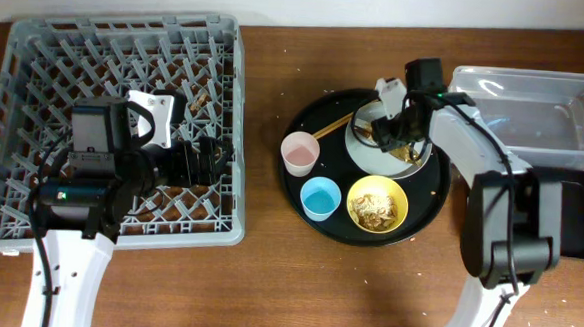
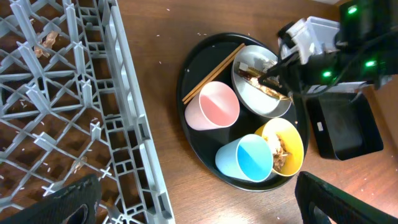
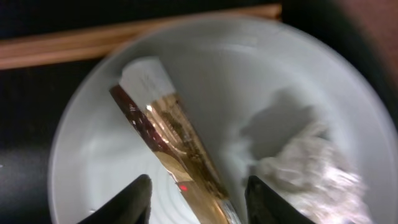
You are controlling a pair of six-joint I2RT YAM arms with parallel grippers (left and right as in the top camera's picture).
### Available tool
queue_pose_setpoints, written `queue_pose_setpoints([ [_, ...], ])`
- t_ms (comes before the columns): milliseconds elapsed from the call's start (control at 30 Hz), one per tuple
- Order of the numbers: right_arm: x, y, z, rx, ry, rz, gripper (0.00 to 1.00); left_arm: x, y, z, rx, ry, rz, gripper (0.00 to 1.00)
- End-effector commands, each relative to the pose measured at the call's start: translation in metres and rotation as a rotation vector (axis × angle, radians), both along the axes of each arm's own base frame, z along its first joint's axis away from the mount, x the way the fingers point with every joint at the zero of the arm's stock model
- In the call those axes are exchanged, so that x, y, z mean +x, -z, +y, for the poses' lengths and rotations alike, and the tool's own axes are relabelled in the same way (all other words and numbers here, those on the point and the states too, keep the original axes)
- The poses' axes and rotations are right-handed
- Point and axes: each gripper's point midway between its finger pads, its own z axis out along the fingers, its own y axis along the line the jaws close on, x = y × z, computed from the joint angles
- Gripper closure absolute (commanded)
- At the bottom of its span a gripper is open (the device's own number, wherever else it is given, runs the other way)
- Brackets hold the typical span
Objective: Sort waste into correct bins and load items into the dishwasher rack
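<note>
The gold-brown snack wrapper [image 3: 180, 149] and the crumpled white tissue [image 3: 305, 162] lie on the pale plate [image 3: 93, 155]. My right gripper [image 3: 199, 202] is open, low over the plate, its fingers either side of the wrapper; it also shows in the overhead view [image 1: 399, 124]. The chopsticks [image 3: 124, 37] lie past the plate on the round black tray [image 1: 300, 194]. The pink cup [image 1: 300, 152], blue cup [image 1: 320, 197] and yellow bowl [image 1: 377, 203] with beige scraps stand on that tray. My left gripper [image 2: 193, 202] is open and empty over the right edge of the grey rack [image 1: 37, 60].
The clear plastic tub [image 1: 545, 117] stands at the far right with the shallow black tray [image 1: 580, 214] in front of it. The rack floor holds brown crumbs. Bare wooden table lies between the rack and the round tray.
</note>
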Motion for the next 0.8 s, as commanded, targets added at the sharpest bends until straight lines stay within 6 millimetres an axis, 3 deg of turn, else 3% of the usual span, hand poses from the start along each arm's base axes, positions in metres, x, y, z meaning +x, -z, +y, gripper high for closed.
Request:
queue_pose_setpoints([
  [0, -0.011, 0.017, 0.013, 0.045, -0.013, 0.068, 0.63, 0.001, -0.008, -0.001, -0.012, 0.004, -0.017, 0.01],
  [67, -0.015, 0.017, 0.019, 0.064, 0.028, 0.095, 0.92, 0.001, -0.008, -0.001, -0.012, 0.004, -0.017, 0.01],
  [100, -0.015, 0.013, 0.019, 0.090, 0.113, 0.109, 0.96, 0.001, -0.008, -0.001, -0.012, 0.004, -0.017, 0.01],
  [167, -0.002, -0.016, 0.018, 0.163, 0.245, 0.078, 0.96, 0.001, -0.008, -0.001, -0.012, 0.004, -0.017, 0.01],
  [200, 0.004, -0.040, 0.017, 0.199, 0.260, 0.044, 0.96, 0.001, -0.008, -0.001, -0.012, 0.004, -0.017, 0.01],
  [233, 0.011, -0.083, 0.012, 0.253, 0.313, -0.008, 0.96, 0.001, -0.008, -0.001, -0.012, 0.004, -0.017, 0.01],
  [267, 0.015, -0.112, 0.004, 0.285, 0.373, -0.045, 0.96, 0.001, -0.008, -0.001, -0.012, 0.004, -0.017, 0.01],
  [300, 0.020, -0.143, -0.009, 0.334, 0.469, -0.087, 0.96, 0.001, -0.008, -0.001, -0.012, 0.004, -0.017, 0.01],
  [333, 0.025, -0.173, -0.040, 0.394, 0.655, -0.139, 0.96, 0.001, -0.008, -0.001, -0.012, 0.004, -0.017, 0.01],
  [400, 0.025, -0.179, -0.104, 0.391, 0.976, -0.181, 0.96, 0.001, -0.008, -0.001, -0.012, 0.004, -0.017, 0.01],
  [433, 0.023, -0.164, -0.145, 0.360, 1.175, -0.184, 0.96, 0.001, -0.008, -0.001, -0.012, 0.004, -0.017, 0.01],
  [500, 0.025, -0.132, -0.190, 0.334, 1.353, -0.167, 0.96, 0.001, -0.008, -0.001, -0.012, 0.004, -0.017, 0.01],
  [533, 0.029, -0.123, -0.200, 0.333, 1.369, -0.167, 0.96, 0.001, -0.008, -0.001, -0.012, 0.004, -0.017, 0.01],
  [567, 0.039, -0.115, -0.209, 0.310, 1.302, -0.191, 0.79, 0.001, -0.008, -0.001, -0.012, 0.004, -0.017, 0.01],
  [600, 0.045, -0.119, -0.208, 0.297, 1.209, -0.215, 0.67, 0.001, -0.008, -0.001, -0.012, 0.004, -0.017, 0.01],
  [633, 0.053, -0.136, -0.189, 0.325, 0.996, -0.240, 0.56, 0.001, -0.008, -0.001, -0.012, 0.004, -0.017, 0.01],
  [700, 0.042, -0.163, -0.127, 0.419, 0.698, -0.200, 0.52, 0.001, -0.008, -0.001, -0.012, 0.004, -0.017, 0.01],
  [767, 0.018, -0.153, -0.070, 0.370, 0.523, -0.086, 0.52, 0.001, -0.008, -0.001, -0.012, 0.004, -0.017, 0.01],
])
